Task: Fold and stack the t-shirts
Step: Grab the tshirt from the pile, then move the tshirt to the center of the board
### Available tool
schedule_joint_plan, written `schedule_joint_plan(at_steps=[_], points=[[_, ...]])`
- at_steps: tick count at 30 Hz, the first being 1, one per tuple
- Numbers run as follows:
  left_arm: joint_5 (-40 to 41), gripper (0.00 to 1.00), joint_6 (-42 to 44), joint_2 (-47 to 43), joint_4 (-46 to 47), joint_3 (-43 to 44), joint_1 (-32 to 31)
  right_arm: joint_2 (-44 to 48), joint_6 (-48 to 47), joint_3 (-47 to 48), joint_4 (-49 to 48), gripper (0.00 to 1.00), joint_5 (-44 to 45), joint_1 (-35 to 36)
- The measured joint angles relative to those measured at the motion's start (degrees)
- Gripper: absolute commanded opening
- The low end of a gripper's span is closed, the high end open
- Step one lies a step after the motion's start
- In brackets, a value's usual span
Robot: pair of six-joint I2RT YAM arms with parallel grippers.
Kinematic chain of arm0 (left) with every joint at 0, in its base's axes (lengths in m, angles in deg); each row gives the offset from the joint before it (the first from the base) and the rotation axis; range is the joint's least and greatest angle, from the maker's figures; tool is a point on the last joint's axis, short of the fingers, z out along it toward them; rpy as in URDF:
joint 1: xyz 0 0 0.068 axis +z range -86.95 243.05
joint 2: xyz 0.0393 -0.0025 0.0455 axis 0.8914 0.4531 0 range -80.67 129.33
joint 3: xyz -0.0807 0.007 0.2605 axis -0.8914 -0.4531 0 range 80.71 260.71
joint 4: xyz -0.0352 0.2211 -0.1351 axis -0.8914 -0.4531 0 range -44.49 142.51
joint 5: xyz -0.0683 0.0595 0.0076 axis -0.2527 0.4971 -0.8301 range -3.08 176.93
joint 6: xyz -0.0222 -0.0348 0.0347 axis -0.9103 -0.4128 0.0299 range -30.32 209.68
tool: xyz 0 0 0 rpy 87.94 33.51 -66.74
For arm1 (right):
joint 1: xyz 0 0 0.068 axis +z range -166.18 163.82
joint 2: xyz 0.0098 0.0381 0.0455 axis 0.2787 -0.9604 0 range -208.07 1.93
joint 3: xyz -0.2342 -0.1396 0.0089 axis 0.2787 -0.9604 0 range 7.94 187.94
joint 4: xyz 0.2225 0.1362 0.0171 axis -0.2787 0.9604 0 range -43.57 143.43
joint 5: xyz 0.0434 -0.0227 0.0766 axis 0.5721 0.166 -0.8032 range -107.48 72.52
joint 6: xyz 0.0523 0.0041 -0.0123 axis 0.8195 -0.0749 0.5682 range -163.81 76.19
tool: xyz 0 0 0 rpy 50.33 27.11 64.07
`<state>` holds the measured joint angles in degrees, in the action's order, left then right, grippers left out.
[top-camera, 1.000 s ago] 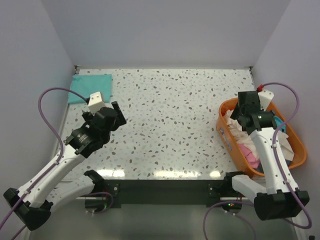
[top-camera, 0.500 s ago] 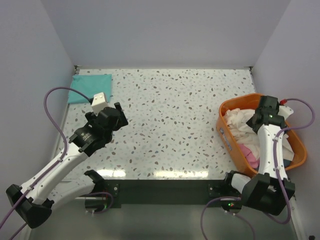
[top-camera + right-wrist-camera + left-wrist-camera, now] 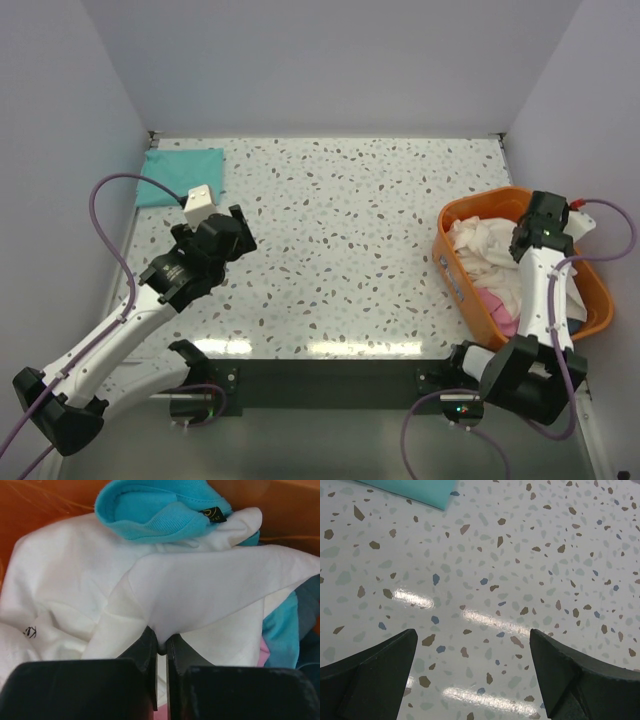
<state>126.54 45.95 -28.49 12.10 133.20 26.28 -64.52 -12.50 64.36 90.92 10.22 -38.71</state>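
The right gripper [image 3: 161, 644] has its two dark fingers [image 3: 144, 652] pressed together on a raised fold of the cream t-shirt [image 3: 215, 585], with the cloth pinched between the tips and rising from them as a peaked ridge. The rest of that shirt lies crumpled around the pinch, with a small dark mark on its left part. Just beyond it sits a bunched blue t-shirt [image 3: 150, 510] whose ribbed collar bears a small black label, and a strip of the pink t-shirt [image 3: 264, 655] shows at the lower right. All of these lie inside the orange basket [image 3: 40, 505], which stands at the right edge of the speckled worktop [image 3: 350, 230] with the right arm reaching down into it from the near side. The left gripper [image 3: 472, 635] has its fingers [image 3: 375, 672] spread wide apart with nothing between them, above bare worktop toward the left edge. Past it, in the far left corner of the worktop, lies the teal t-shirt [image 3: 182, 173], folded flat into a rectangle, well apart from the basket.
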Motion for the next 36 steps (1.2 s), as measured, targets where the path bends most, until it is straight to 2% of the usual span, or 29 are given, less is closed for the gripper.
schedule_joint_plan(at_steps=[4, 7, 10, 13, 16, 20, 26, 29, 36], points=[[0.0, 1.0, 0.0, -0.07, 0.02, 0.0, 0.0, 3.28, -0.72, 0.61, -0.66, 0.0, -0.33, 0.0], [-0.02, 1.0, 0.0, -0.07, 0.02, 0.0, 0.0, 4.74, -1.66, 5.07, -0.28, 0.0, -2.23, -0.04], [-0.17, 1.0, 0.0, -0.09, 0.02, 0.0, 0.0, 4.87, -2.25, 12.94, -0.22, 0.0, -7.58, 0.04], [-0.2, 1.0, 0.0, -0.15, 0.04, 0.0, 0.0, 3.26, -2.82, 25.68, 2.16, 0.0, -11.41, 3.02], [-0.24, 1.0, 0.0, -0.44, 0.07, 0.0, 0.0, 0.28, -3.76, 38.58, 2.25, 0.0, -13.7, 9.88], [-0.37, 1.0, 0.0, -0.87, 0.24, 0.0, 0.0, -5.92, -5.92, 55.87, 1.49, 0.0, -17.92, 23.45], [-0.61, 1.0, 0.0, -1.44, 0.26, 0.0, 0.0, -17.68, -7.52, 73.99, -1.25, 0.0, -27.34, 33.88], [-0.83, 1.0, -0.02, -1.9, 0.22, 0.09, 0.0, -23.12, -9.03, 78.75, -4.07, 0.0, -28.92, 40.96], [-1.01, 1.0, -0.52, -4.17, -0.68, 0.44, 0.0, -32.98, -14.53, 82.79, -9.84, 0.0, -28.44, 60.46]])
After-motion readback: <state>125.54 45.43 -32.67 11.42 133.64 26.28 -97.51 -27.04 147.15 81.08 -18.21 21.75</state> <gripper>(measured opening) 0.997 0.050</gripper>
